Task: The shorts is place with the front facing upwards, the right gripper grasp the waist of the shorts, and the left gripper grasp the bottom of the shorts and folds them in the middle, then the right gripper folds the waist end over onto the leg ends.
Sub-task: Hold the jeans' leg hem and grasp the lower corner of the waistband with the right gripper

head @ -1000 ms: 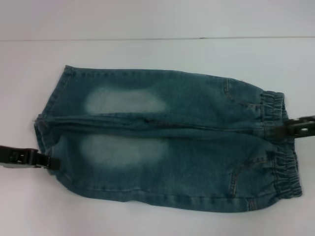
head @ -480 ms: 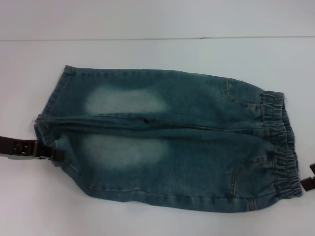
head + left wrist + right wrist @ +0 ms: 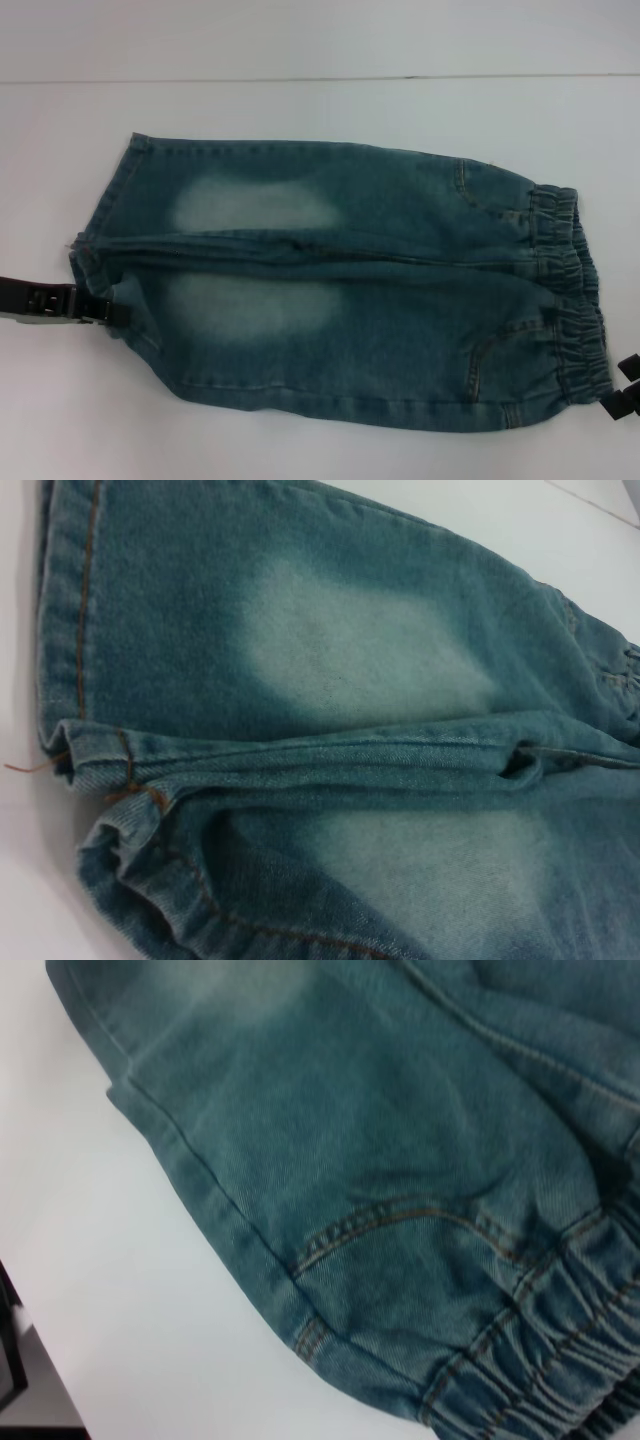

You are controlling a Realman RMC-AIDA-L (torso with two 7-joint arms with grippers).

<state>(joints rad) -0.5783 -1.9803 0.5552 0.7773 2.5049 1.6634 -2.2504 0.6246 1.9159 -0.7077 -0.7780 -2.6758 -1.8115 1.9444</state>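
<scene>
White and bare-looking around the garment, the bench [image 3: 300, 60] carries everything at work. At its left side the left claw [image 3: 108, 312] reaches in low and level, its tips touching the bottom of the shorts [image 3: 100, 262] at the nearer leg's hem, placed to take that edge; whether it is clenched on the fabric or merely resting against it I cannot tell. Opposite, the right claw [image 3: 622, 392] sits at the picture's edge just beside the near corner of the waist [image 3: 572, 300], apart from it or barely touching, its grip unreadable too. Between them the shorts [image 3: 350, 280] lie flat and front-up, legs side by side, hems toward the left arm and gathered elastic toward the right. That layout suits each arm to one end for the lengthwise fold, which looks not yet begun.
</scene>
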